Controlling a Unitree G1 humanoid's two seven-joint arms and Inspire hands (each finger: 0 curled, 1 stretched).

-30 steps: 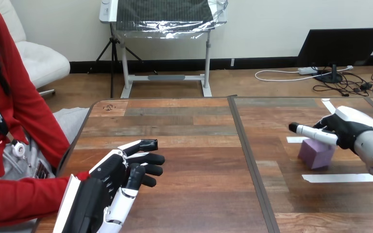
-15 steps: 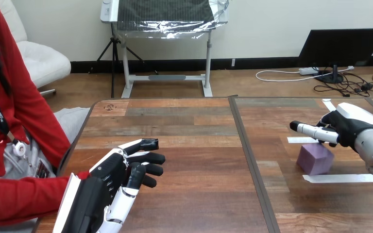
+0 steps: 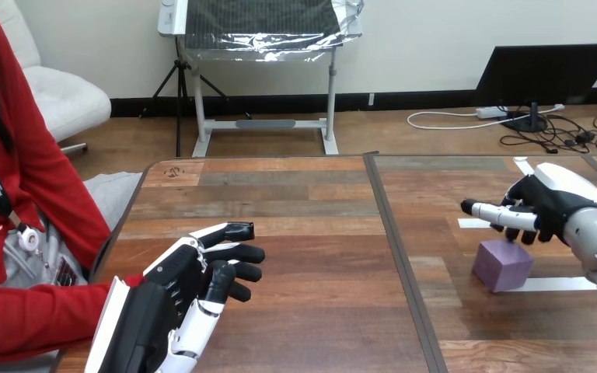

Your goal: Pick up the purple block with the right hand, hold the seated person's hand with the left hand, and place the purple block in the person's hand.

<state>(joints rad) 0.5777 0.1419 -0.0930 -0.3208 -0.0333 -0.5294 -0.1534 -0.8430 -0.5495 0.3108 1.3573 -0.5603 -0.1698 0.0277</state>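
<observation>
Head cam sits up on the robot, facing forward and down across the desk (image 3: 319, 256). It's pretty close in. The left hand (image 3: 175, 284) looms big at the bottom left, the right hand (image 3: 548, 203) pokes in from the right edge, and the person (image 3: 15, 233) crowds the left side.

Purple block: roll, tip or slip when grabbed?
The purple block has flat faces and sits flat on the table, so it probably won't roll or tip. Small beside the right hand, so likely light. Its smooth sides might slip in a loose pinch.
</observation>
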